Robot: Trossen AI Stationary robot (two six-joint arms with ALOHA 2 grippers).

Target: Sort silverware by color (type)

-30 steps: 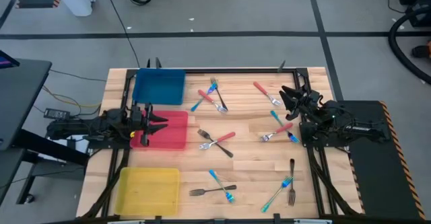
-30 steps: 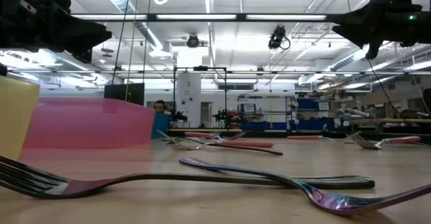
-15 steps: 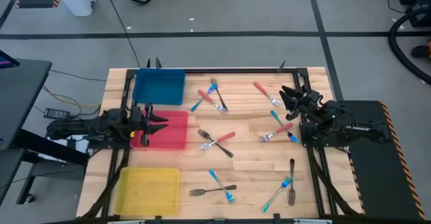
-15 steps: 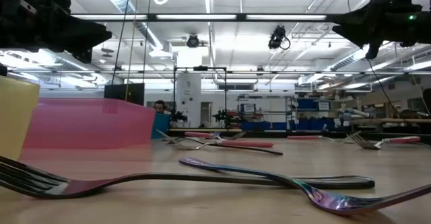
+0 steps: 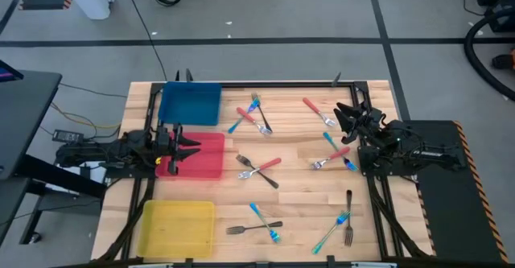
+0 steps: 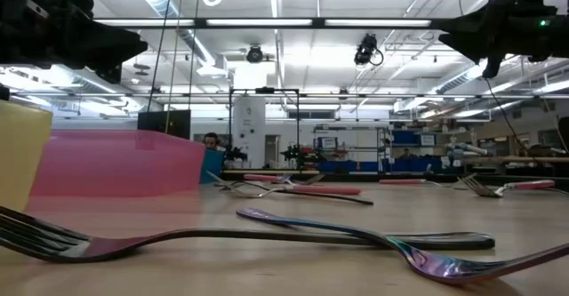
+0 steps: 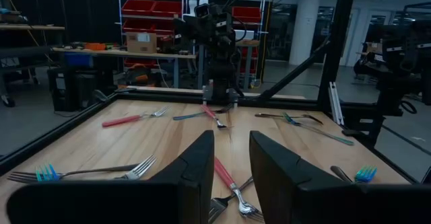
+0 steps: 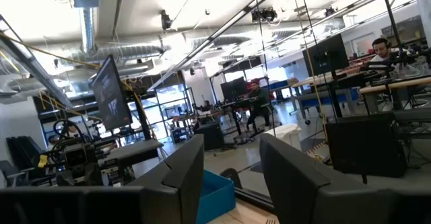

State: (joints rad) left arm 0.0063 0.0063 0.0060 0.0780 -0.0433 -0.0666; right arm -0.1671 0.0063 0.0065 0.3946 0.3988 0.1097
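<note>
Still: both grippers [image 5: 190, 149] [image 5: 344, 112] open, forks [image 5: 257, 170] unmoved.

Blue bin [image 5: 190, 104], red bin [image 5: 199, 155], yellow bin [image 5: 177, 227] on wood table [image 5: 306, 212]

Lab: workbenches [image 8: 397, 83], parts shelving [image 7: 145, 12].

Bright overhead ceiling lights glare; nearest fork blurred.
</note>
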